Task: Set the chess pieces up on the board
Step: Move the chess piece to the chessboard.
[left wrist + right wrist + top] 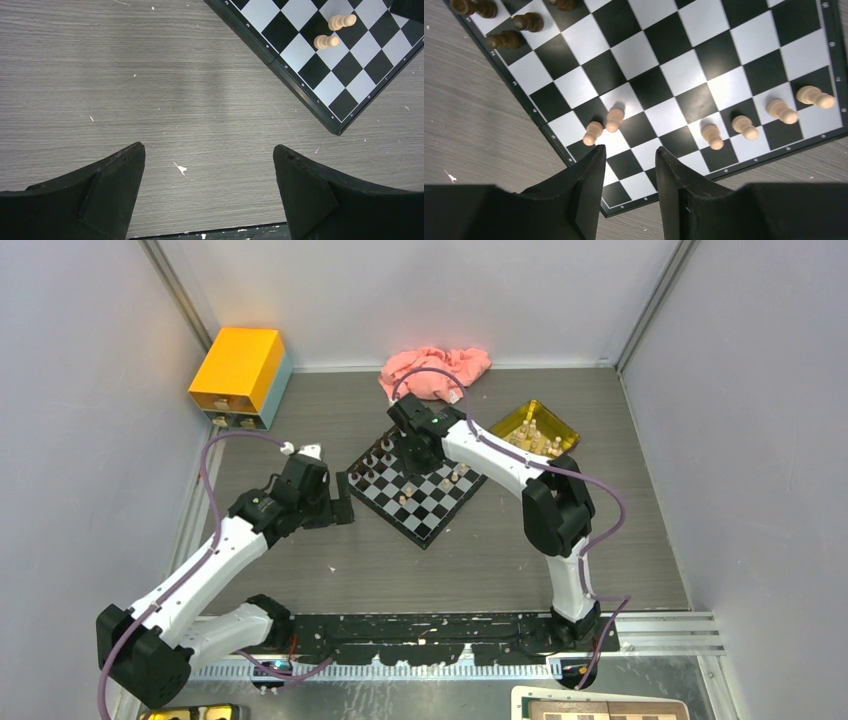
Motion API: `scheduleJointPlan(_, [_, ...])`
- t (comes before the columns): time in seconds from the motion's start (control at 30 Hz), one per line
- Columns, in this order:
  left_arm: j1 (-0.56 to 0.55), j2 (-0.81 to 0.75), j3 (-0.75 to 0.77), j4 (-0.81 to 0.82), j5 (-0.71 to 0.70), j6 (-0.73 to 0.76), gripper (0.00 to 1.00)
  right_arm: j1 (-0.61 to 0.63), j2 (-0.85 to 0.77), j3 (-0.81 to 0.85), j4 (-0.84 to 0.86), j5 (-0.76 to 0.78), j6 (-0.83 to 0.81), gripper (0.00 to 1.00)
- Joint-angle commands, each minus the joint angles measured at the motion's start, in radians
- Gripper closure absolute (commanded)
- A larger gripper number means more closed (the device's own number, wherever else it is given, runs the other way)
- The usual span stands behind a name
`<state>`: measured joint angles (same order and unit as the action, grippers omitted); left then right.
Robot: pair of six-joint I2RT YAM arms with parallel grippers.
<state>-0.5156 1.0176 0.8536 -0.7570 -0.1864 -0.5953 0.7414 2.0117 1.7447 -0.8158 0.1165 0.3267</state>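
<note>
Evidently chess pieces (712,136) tiny, light, hard wood, easily toppled; pinch mid-body, straight down. Pale ones line board (684,30) edge, dark ones (526,21) opposite corner. Right gripper (630,159) over board, gap narrow, empty. Left gripper (209,167) spread wide over table (150,75).

Robot lab cell: pale panel walls (70,390), table-bolted robot arms (200,575)
</note>
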Motion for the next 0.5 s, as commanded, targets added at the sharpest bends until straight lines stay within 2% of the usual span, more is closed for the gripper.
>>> scheduleJointPlan(0.0, [0.005,-0.030,-0.004,0.036,-0.004,-0.012,0.00,0.016,0.019,0.054,-0.002,-0.027,-0.006,0.53])
scheduleJointPlan(0.47, [0.005,-0.042,-0.013,0.030,-0.001,-0.013,0.00,0.029,0.070,0.048,0.022,-0.056,0.004,0.51])
